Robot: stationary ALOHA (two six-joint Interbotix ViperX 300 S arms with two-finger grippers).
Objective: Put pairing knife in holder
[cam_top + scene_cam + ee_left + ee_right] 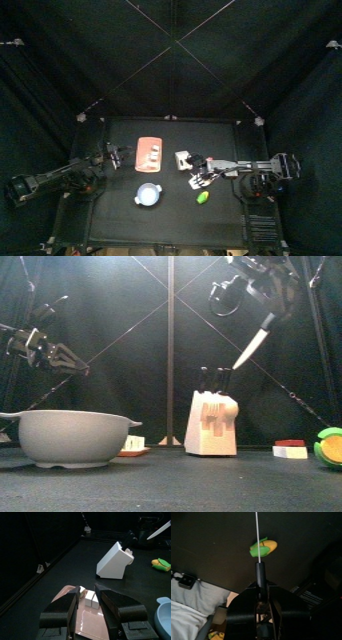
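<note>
Below the right gripper (262, 296), which is clamped on the paring knife (254, 344), the holder (211, 424) waits with the blade tip poised just above it. Pickup looks done; insertion remains. Off aside, the left gripper (92, 602) hangs slightly parted, empty, over the board (90, 619).

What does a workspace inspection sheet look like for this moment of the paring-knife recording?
Surface: black table, no spills seen.
Job's things: paring knife held tilted in the air above the white holder, not inserted; other handles already stand in the holder.
Clutter: grey bowl, salmon board, yellow-green toy, small red-and-white block.
Hands: right hand shut on the knife; left hand open over the board.
Cables: thin lines cross overhead.
Surroundings: black curtains.
</note>
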